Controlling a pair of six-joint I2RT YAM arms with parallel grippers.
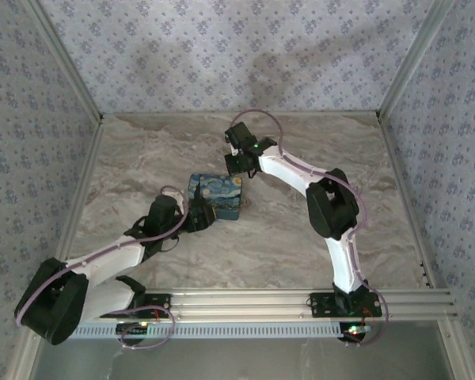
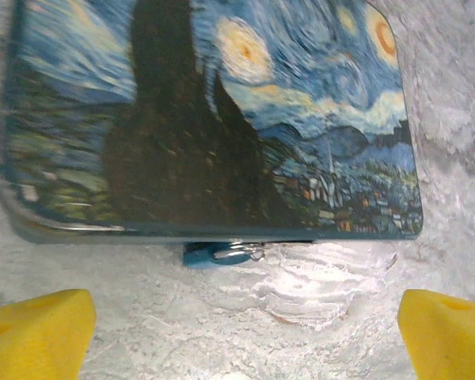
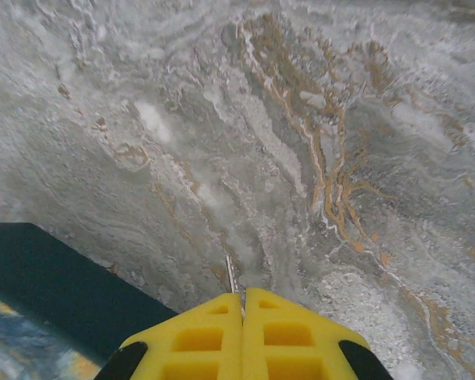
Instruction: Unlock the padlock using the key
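Padlock: a small blue body (image 2: 217, 254) with a metal loop, taken to be the padlock, sits on the front edge of the painted box (image 2: 222, 111), at 6 o'clock of the lid in the left wrist view.
Left gripper: the left gripper (image 2: 244, 332) hangs low over the table (image 2: 332, 277) just short of that edge. Its yellow fingers are spread fully wide and hold nothing.
Right gripper: the right gripper (image 3: 242, 305) has its fingers pressed together. A thin metal sliver (image 3: 230, 275) juts from the seam and is judged to be the key.
Position: from above, the right gripper (image 1: 237, 164) sits at 1 o'clock of the box (image 1: 215, 196) and the left gripper (image 1: 198, 215) at 8 o'clock.
Step in hand: steady the lock before the key arrives.
Recommendation: centre the open fingers on the lock body and close gently without shoving the box.
Risk: the keyway's facing cannot be made out, so confirm it before inserting.
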